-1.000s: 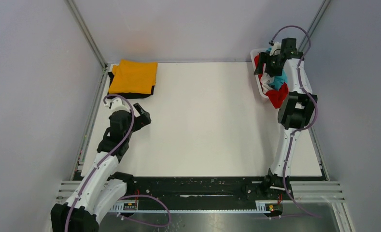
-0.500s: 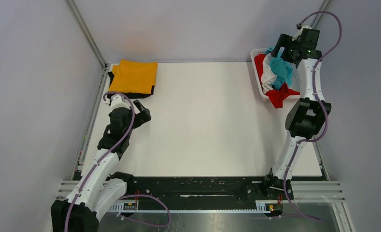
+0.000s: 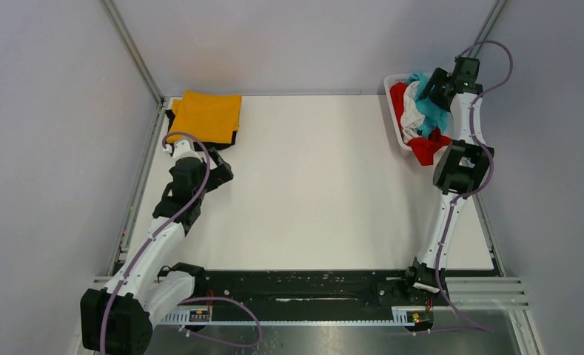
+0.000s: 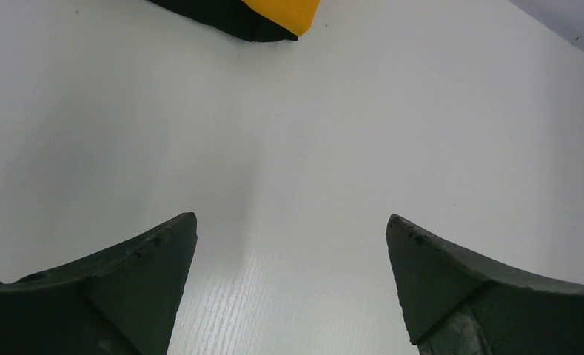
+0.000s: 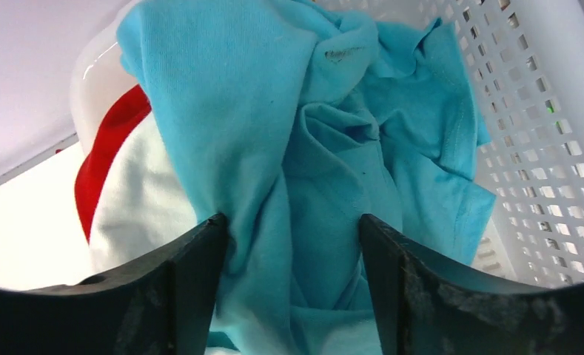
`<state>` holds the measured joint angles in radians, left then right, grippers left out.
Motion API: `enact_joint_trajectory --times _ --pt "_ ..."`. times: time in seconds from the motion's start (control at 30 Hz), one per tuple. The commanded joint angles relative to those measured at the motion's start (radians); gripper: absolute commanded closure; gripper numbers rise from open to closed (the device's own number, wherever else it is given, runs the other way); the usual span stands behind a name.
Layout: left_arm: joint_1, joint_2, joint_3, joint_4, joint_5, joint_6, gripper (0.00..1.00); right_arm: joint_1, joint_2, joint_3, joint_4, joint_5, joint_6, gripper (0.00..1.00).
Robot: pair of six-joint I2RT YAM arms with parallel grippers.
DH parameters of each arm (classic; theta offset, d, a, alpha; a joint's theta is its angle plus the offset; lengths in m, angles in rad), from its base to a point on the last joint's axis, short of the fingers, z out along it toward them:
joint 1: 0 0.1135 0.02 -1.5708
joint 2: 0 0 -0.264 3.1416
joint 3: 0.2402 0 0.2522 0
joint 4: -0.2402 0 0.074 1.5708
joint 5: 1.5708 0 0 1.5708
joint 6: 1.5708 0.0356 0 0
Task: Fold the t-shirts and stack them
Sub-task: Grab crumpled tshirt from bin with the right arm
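A folded orange t-shirt point(image 3: 203, 116) lies on a folded black t-shirt point(image 3: 200, 145) at the far left corner; their corner shows in the left wrist view, orange point(image 4: 289, 11) on black point(image 4: 229, 16). My left gripper point(image 3: 226, 175) is open and empty above the table, near that stack point(image 4: 292, 229). A turquoise t-shirt point(image 3: 431, 115), a white one point(image 3: 413, 115) and a red one point(image 3: 425, 150) lie crumpled in the basket. My right gripper point(image 3: 431, 90) is open, its jaws astride a bunch of the turquoise t-shirt point(image 5: 274, 96), beside the white point(image 5: 141, 207) and red point(image 5: 107, 148) cloth.
The white lattice basket point(image 3: 400, 138) stands at the far right corner of the white table point(image 3: 311, 185); its wall shows in the right wrist view point(image 5: 540, 111). Grey walls and metal frame posts close in the table on three sides.
My right gripper rose from the basket, swung toward the right wall, then came down onto the turquoise t-shirt. My left gripper has moved a little toward the orange stack.
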<state>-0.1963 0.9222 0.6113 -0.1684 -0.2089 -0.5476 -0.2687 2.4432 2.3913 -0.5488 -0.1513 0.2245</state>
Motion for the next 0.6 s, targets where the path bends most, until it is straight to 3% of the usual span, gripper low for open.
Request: enact_joint_trajectory --times 0.0,0.3,0.47,0.57 --pt "0.000 0.007 0.049 0.050 -0.003 0.003 0.01 -0.015 0.000 0.032 0.005 0.017 0.035 0.32" --pt "0.000 0.005 0.046 0.052 -0.001 -0.008 0.01 -0.067 -0.038 -0.050 0.091 -0.068 0.161 0.68" --pt "0.000 0.008 0.052 0.052 0.005 -0.007 0.01 -0.076 -0.051 -0.046 0.093 -0.098 0.171 0.96" --pt "-0.001 0.006 0.052 0.051 0.009 -0.006 0.01 -0.080 -0.081 -0.029 0.097 -0.092 0.175 0.99"
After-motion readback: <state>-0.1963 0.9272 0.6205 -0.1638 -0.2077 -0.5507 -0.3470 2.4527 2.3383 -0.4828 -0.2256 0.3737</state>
